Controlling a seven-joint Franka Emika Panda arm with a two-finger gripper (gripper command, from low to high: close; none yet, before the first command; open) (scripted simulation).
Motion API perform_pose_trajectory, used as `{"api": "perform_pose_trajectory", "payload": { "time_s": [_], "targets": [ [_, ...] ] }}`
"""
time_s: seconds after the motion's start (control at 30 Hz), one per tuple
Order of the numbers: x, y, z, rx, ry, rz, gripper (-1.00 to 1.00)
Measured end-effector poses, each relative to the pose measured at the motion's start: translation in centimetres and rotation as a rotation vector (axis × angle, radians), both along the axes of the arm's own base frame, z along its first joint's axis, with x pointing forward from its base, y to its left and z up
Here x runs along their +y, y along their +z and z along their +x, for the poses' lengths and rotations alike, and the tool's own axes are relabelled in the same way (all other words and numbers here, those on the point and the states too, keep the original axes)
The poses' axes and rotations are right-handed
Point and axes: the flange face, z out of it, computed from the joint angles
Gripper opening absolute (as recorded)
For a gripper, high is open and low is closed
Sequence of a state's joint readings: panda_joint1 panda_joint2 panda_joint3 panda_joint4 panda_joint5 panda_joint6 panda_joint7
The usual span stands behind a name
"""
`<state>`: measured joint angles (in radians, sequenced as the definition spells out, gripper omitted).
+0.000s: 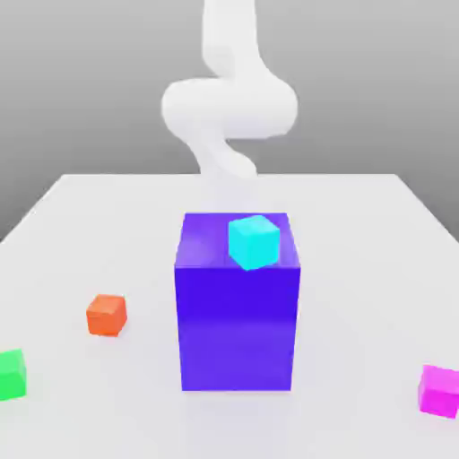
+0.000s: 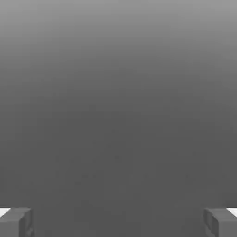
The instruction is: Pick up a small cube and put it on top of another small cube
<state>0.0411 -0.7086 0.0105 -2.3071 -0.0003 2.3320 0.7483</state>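
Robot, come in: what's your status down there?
Gripper open, holding nothing. Pink cube on the table, at the exterior view's right. Big purple block stands mid-table, possibly in the way.

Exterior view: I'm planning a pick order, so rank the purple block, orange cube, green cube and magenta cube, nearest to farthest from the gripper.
1. Purple block: centre.
2. Orange cube: on the exterior view's left.
3. Green cube, at its left edge, and magenta cube, at its right: too close to call.
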Motion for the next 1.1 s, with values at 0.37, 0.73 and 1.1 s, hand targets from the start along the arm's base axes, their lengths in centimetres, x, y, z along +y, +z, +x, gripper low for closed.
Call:
{"api": "perform_pose_trajectory", "payload": {
  "time_s": [0.37,0.73,1.1],
  "targets": [
    [11.9,-17.7,9.0,0.268,0.417,-0.195,0.0],
    [24.3,-37.9,6.8,0.506,0.881,-0.375,0.0],
    [28.2,-54.8,2.2,0.627,1.117,-0.455,-1.0]
  ]
}}
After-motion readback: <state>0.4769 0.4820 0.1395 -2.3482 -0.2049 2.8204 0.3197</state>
